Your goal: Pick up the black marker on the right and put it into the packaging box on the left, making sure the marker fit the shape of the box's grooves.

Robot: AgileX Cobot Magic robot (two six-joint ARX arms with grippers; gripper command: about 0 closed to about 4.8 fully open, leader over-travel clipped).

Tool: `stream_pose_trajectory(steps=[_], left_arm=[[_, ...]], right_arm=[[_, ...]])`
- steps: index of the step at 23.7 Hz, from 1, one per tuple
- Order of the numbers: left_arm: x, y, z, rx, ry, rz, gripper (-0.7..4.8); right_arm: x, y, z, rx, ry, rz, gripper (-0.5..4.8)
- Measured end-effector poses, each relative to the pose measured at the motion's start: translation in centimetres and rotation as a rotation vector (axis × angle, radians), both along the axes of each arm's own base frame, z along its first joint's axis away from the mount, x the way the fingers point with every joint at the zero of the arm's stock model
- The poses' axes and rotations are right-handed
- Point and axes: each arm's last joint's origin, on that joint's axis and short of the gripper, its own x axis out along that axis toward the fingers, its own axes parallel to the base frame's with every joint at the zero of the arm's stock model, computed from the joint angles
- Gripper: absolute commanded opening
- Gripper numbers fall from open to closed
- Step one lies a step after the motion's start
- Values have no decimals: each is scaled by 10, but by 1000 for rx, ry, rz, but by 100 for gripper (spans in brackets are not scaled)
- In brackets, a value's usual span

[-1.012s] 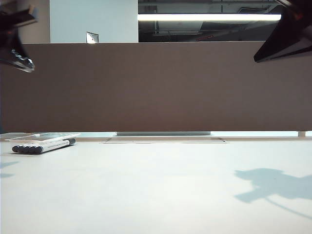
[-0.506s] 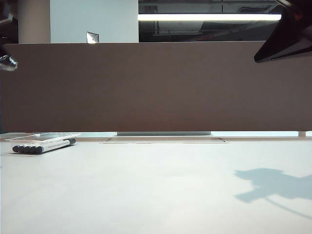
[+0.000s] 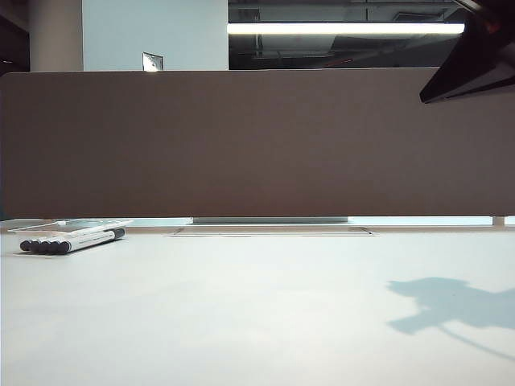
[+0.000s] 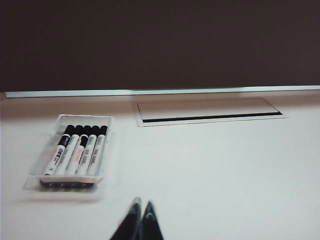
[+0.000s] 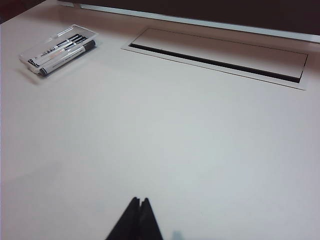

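Observation:
The packaging box [image 4: 36, 175] is a clear shallow tray at the table's far left, also seen in the exterior view [image 3: 48, 226] and the right wrist view [image 5: 31, 54]. Several black-capped markers [image 4: 75, 152] lie side by side in its grooves. The black marker on the box's right side [image 4: 98, 150] lies flat like the others. My left gripper [image 4: 142, 202] hangs shut and holds nothing, well back from the box. My right gripper [image 5: 139, 200] is also shut and holds nothing, high over the bare table far to the right of the box.
A long brown partition [image 3: 257, 145] closes off the back of the table. A rectangular cable hatch [image 4: 207, 111] is set flush in the tabletop in front of it. A dark part of the right arm [image 3: 475, 68] shows at the upper right of the exterior view.
The left arm has drawn away and left the exterior view at its upper left. The right arm, the box and the markers have stayed still.

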Motion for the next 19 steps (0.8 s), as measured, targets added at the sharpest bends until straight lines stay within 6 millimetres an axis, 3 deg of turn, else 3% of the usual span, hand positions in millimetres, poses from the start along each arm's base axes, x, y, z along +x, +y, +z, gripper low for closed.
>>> stream_pose_trajectory(steps=[7, 12, 19], left_arm=[[-11, 11, -16, -5, -42, 77, -6], [-19, 18, -17, -11, -119, 136, -6], [-23, 18, -45, -8, -93, 136, -6]], right_arm=[[0, 0, 0, 0, 0, 0, -9], [0, 0, 0, 0, 0, 0, -9], [0, 0, 0, 0, 0, 0, -9]])
